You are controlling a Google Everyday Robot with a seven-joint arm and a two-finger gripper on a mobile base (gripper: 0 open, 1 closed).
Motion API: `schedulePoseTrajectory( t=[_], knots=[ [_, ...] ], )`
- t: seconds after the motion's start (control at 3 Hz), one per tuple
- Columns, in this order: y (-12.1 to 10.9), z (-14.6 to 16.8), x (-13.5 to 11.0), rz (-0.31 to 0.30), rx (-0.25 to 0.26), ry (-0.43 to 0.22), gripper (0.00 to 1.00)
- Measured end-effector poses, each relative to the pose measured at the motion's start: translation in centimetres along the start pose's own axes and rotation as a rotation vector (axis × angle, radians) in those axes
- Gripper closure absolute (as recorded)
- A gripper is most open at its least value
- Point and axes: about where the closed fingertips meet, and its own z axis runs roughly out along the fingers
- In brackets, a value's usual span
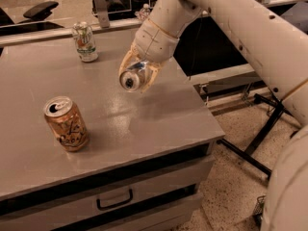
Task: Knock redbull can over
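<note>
Contact is recorded between the hand (138, 76) and the redbull can (130, 81), which is clasped by the fingers and held tipped, bottom toward the camera, over the desk (159, 119), while an orange-bronze can (66, 124) and a white-green can (85, 42) are found upright, well apart.

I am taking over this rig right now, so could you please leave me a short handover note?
Gripper: above the table, right of its middle, shut on the redbull can.
Redbull can: held in the air, tipped sideways, bottom facing the camera.
Done: can grasped and tilted.
Left: lay it on the table and release.
Orange can and white can stand upright.
</note>
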Motion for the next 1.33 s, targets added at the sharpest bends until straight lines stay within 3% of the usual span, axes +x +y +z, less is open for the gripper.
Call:
schedulePoseTrajectory(
  t=[0.67, 1.0, 1.33],
  knots=[
    [0.7, 1.2, 0.8, -0.067, -0.155, 0.178, 1.0],
    [1.5, 2.0, 1.8, -0.065, -0.229, 0.221, 0.89],
    [2.1, 2.3, 2.6, -0.051, -0.263, 0.256, 0.66]
  ],
)
